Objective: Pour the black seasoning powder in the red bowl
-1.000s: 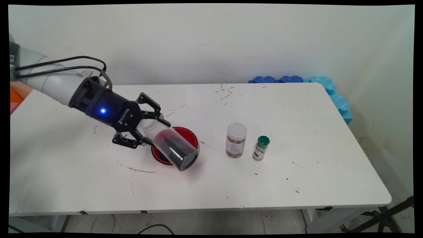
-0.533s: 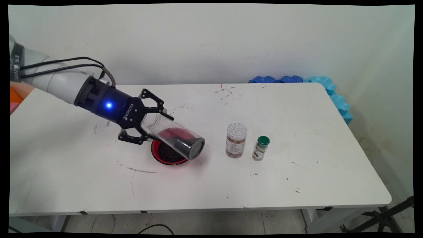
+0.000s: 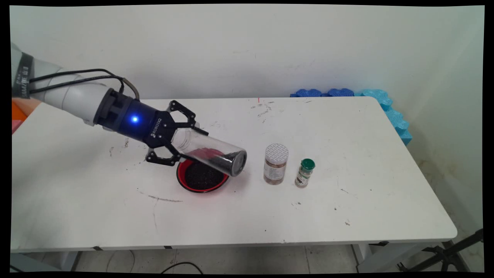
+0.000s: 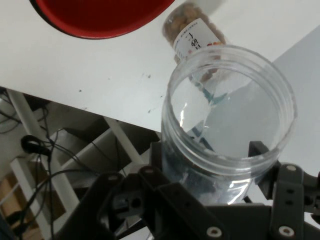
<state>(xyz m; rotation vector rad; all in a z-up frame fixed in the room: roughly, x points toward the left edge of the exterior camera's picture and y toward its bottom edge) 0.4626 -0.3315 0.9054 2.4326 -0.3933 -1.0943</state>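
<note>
My gripper [image 3: 191, 146] is shut on a clear plastic jar [image 3: 216, 154] near its open mouth. The jar slants, its closed end pointing down to the right, with some dark grains inside at that end. Just below it on the table stands a red bowl [image 3: 179, 175] with dark grains in it. In the hand view the jar's open mouth [image 4: 230, 110] faces the camera between the gripper [image 4: 210, 165] linkage, and the red bowl [image 4: 100, 15] shows at the top edge.
To the bowl's right stand a brown-filled jar with a white lid [image 3: 275, 164] [image 4: 192, 32] and a small bottle with a green cap [image 3: 305, 173]. Blue foam pieces [image 3: 386, 104] line the table's far right corner. The white table [image 3: 347, 216] carries dark scuffs.
The gripper has moved right with the jar. The jar's far end has lifted toward level, uncovering the bowl and the dark grains in it.
</note>
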